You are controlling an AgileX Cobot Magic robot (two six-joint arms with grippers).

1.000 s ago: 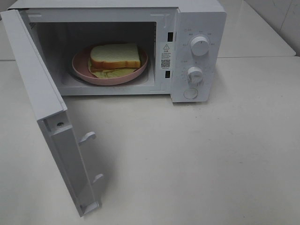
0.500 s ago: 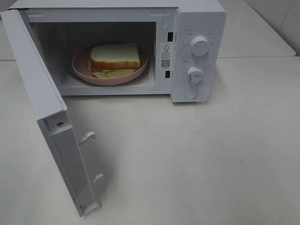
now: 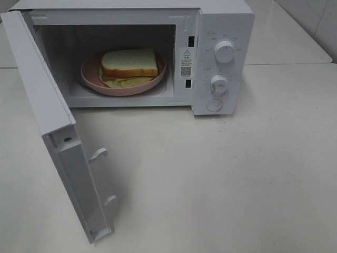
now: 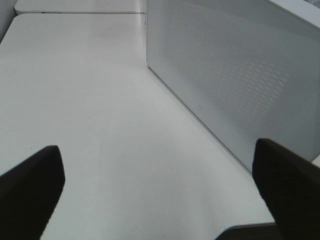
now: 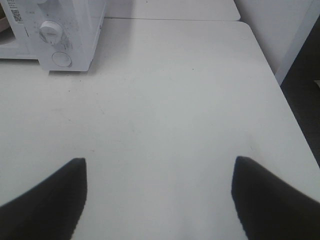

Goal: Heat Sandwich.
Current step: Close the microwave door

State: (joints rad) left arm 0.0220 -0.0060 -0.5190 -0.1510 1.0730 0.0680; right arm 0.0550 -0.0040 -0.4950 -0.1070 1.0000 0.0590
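Note:
The sandwich (image 3: 128, 64), white bread with a tan crust and a pale yellow-green layer, lies on a round pink plate (image 3: 90, 79) inside the white microwave (image 3: 221, 31). The microwave door (image 3: 50, 121) hangs wide open toward the front left. Neither arm shows in the exterior high view. In the left wrist view my left gripper (image 4: 160, 192) is open with nothing between its dark fingers (image 4: 30, 190), beside the door's perforated outer face (image 4: 235, 75). My right gripper (image 5: 157, 200) is open and empty over bare table, with the microwave's control panel (image 5: 55, 40) further off.
Two white dials (image 3: 225, 51) and a round button (image 3: 214, 105) sit on the microwave's right panel. The white table (image 3: 237, 174) ends at an edge (image 5: 280, 90) beyond the right gripper. A wall or panel (image 5: 295, 30) rises past that edge.

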